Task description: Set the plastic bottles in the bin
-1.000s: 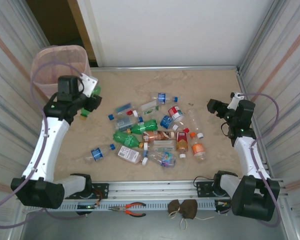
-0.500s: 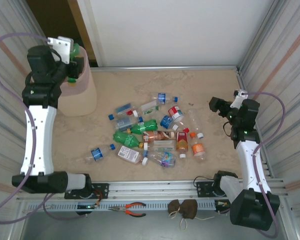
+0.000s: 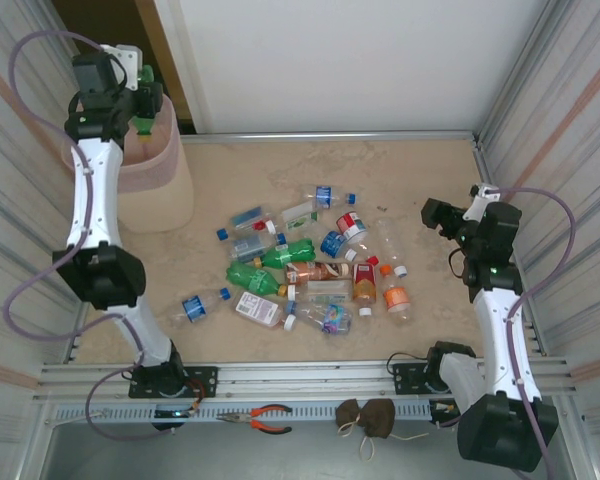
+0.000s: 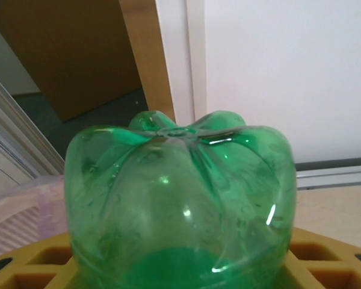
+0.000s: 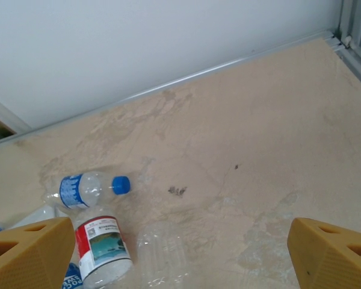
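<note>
**Holding green bottle above bin, drop pending**

Noted left gripper (image 3: 132, 95) high at the far left corner, jaws part-closed and pinching the green bottle (image 4: 180, 198) across its body. Yellow pads (image 4: 30, 268) visible either side of it on the left wrist view.

Read the bottle's long axis as steep, judging from the top view. Lobed base uppermost, orange cap end pointing down toward the bin (image 3: 165, 195).

Placed the bin directly below the jaws, against the left wall. Pale pink rim showing just under and to the left of the bottle on the wrist view. Can confirm from above that the cap end lies inside the rim line, with the mouth end in view past the jaws.

Judged the coming move to be a plain release. With the bin underneath and the axis near upright, likely to drop cap-first. Some risk of clipping the rim if hung off-centre.

Logged right gripper (image 3: 442, 215) raised near the right wall, jaws spread wide, nothing between them.

Found the other bottles as a heap (image 3: 300, 265) lying flat at table centre, well apart from the bin. Nearest the right jaws: a clear bottle (image 3: 390, 243), long axis running roughly away from the arm bases. Marked the right arm as nearer for that side of the heap. Spotted one stray bottle (image 3: 195, 305) lying closer to the left arm.
</note>
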{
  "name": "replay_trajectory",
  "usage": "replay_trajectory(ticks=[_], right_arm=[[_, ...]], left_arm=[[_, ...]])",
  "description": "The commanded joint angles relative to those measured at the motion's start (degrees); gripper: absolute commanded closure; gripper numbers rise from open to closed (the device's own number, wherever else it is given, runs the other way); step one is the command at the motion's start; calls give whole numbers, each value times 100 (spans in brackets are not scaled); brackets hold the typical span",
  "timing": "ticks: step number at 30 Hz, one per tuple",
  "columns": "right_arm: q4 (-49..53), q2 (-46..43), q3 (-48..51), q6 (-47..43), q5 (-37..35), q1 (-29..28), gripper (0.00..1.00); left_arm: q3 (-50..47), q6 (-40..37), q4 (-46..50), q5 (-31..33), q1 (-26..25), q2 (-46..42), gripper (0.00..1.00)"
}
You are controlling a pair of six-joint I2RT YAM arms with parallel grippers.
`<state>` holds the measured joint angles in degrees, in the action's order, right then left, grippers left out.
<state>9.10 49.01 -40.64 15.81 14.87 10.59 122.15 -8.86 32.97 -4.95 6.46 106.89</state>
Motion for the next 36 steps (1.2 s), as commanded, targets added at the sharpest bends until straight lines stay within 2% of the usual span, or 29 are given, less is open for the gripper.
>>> replay_trajectory(ticks=[1,9,21,26,36], right_arm=[[132,-196,-58,-158,-212,4,10],[129,-149,10,-166,-232,4,10],[-56,79,140,-140,-213,-70,10],[-153,129,218,-107,-223,-135,10],[-207,206,234,-114,-274,-272,10]], left_arm=[[310,93,198,-127,79,303,53],[116,150,702,-257,205,907,54],[307,26,2327,-617,338,1726,57],[227,61,2872,-661,338,1701,57],[-442,325,3074,-711,287,1000,55]])
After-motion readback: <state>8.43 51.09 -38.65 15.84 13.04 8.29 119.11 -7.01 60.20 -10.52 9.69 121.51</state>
